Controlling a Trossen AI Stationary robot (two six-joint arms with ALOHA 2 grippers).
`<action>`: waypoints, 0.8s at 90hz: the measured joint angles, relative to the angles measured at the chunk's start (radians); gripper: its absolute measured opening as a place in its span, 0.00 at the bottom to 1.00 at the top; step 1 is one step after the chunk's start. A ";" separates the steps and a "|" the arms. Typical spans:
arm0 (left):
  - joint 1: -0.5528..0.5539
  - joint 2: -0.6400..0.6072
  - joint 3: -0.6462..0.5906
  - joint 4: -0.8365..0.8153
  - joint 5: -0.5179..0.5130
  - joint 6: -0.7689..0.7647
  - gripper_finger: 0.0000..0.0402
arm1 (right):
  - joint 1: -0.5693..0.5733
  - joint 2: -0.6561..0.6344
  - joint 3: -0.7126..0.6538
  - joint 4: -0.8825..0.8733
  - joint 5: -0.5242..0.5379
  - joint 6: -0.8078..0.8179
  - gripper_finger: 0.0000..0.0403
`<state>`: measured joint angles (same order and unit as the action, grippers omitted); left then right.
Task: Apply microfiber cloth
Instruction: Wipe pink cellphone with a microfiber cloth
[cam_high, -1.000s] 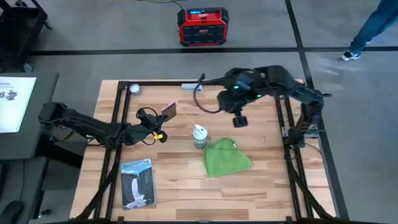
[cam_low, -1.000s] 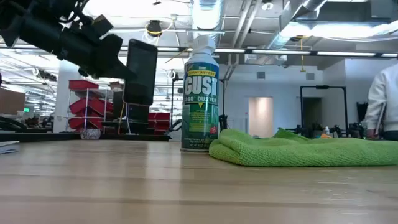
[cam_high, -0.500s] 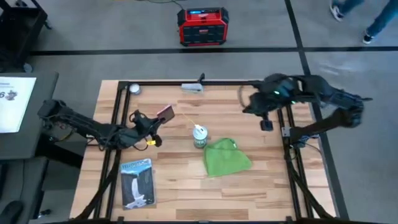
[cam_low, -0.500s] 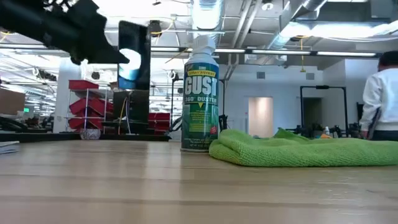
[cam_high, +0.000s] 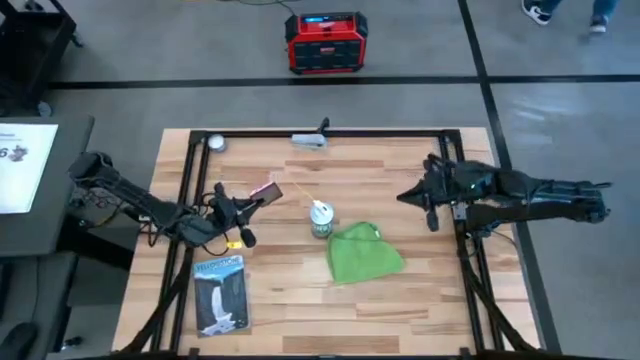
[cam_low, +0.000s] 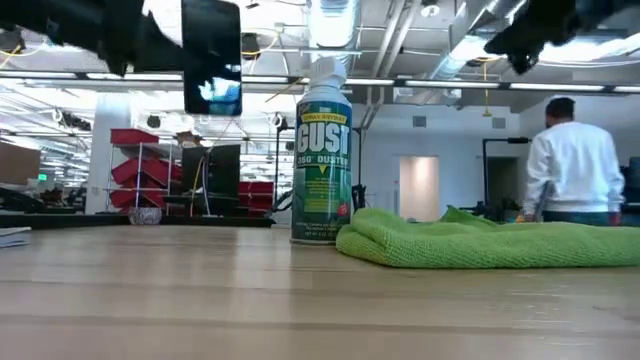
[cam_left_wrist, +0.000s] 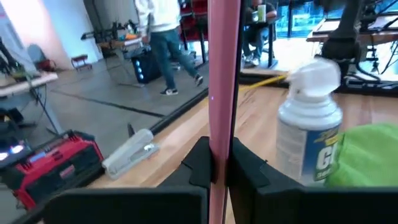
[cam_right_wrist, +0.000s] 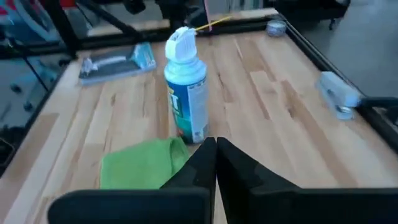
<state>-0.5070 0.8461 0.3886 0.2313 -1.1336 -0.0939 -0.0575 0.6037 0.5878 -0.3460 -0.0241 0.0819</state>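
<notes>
The bright green microfiber cloth (cam_high: 365, 255) lies rumpled on the wooden table, just right of a white-capped duster can (cam_high: 320, 218); it also shows in the low view (cam_low: 480, 240) and in the right wrist view (cam_right_wrist: 140, 165). My left gripper (cam_high: 240, 207) is over the table's left half, shut on a pink phone (cam_high: 264, 190). My right gripper (cam_high: 430, 195) hangs shut near the table's right edge, well clear of the cloth, with nothing between its fingers (cam_right_wrist: 214, 152). My left gripper pinches the pink phone's two flat faces (cam_left_wrist: 219, 146) between its two fingers. The fingers come roughly level from the table's left side. The phone stands upright above them, edge-on to the wrist camera, lifted clear of the table (cam_low: 212, 55).
A blue-grey booklet (cam_high: 220, 293) lies near the front left. A stapler (cam_high: 310, 140) and a small round tin sit by the far edge. A red box (cam_high: 325, 42) stands on the floor beyond. A person (cam_low: 570, 160) stands in the room behind.
My right gripper has swung from above the table's far middle out toward the right edge. My left gripper has risen a little and drawn slightly toward the left edge, carrying the phone higher and turning it from tilted to upright.
</notes>
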 joint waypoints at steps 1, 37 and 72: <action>-0.004 0.002 0.003 -0.002 -0.004 0.003 0.01 | 0.003 -0.002 -0.014 0.019 -0.001 0.004 0.00; -0.065 0.037 0.027 -0.114 -0.060 -0.087 0.01 | 0.054 -0.009 -0.397 0.686 -0.061 0.018 0.00; -0.068 0.072 0.027 -0.108 -0.080 -0.096 0.01 | 0.018 0.155 -0.569 1.048 -0.083 0.185 0.00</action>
<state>-0.5747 0.9184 0.4152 0.1236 -1.2137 -0.1898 -0.0391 0.7587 0.0184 0.7019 -0.1068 0.2668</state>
